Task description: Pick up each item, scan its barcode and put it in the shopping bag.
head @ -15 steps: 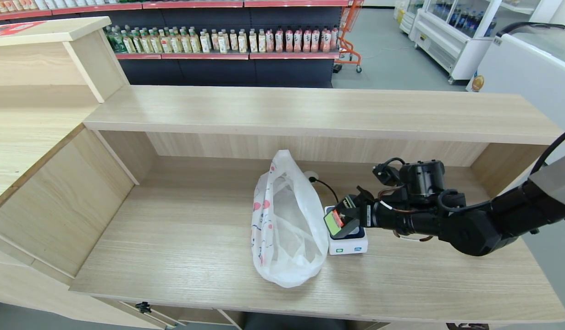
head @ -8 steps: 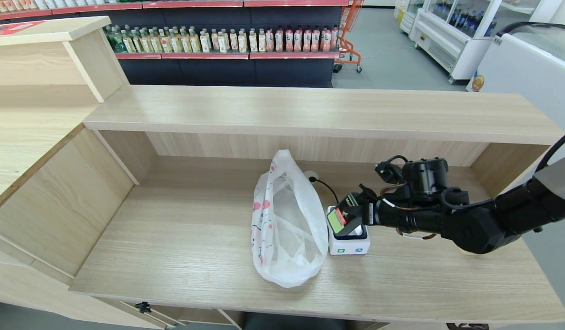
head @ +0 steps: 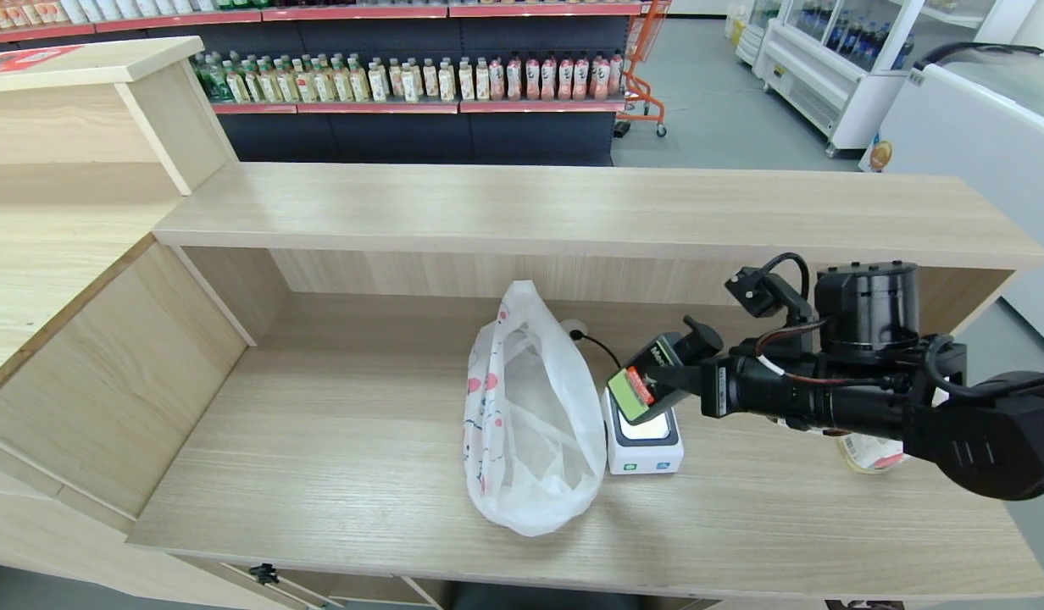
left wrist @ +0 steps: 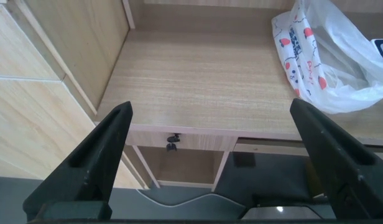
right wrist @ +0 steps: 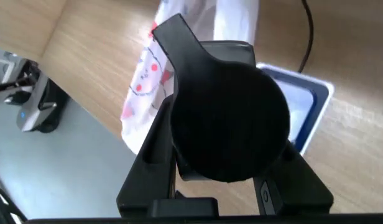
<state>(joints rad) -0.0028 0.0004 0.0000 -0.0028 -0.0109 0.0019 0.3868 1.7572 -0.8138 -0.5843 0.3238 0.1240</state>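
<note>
One pack over one scanner, one bag beside it

The right tool (head: 636, 396) is clamped on a single small black pack (head: 624, 398), tilted just above the one white scanner (head: 645, 455). One white shopping bag (head: 530, 424) lies open on the wooden surface (head: 335, 457), touching the scanner's left side. One further container (head: 865, 451) stands near the right end, mostly hidden behind the arm. The left tool (left wrist: 210, 106) hangs with its fingers spread wide, holding nothing, off the surface's near edge. Behind the raised ledge (head: 590, 207), a shop shelf (head: 403, 106) carries a row of bottles, with one orange cart (head: 645, 85) and glass-fronted coolers (head: 835, 51) to the right.
</note>
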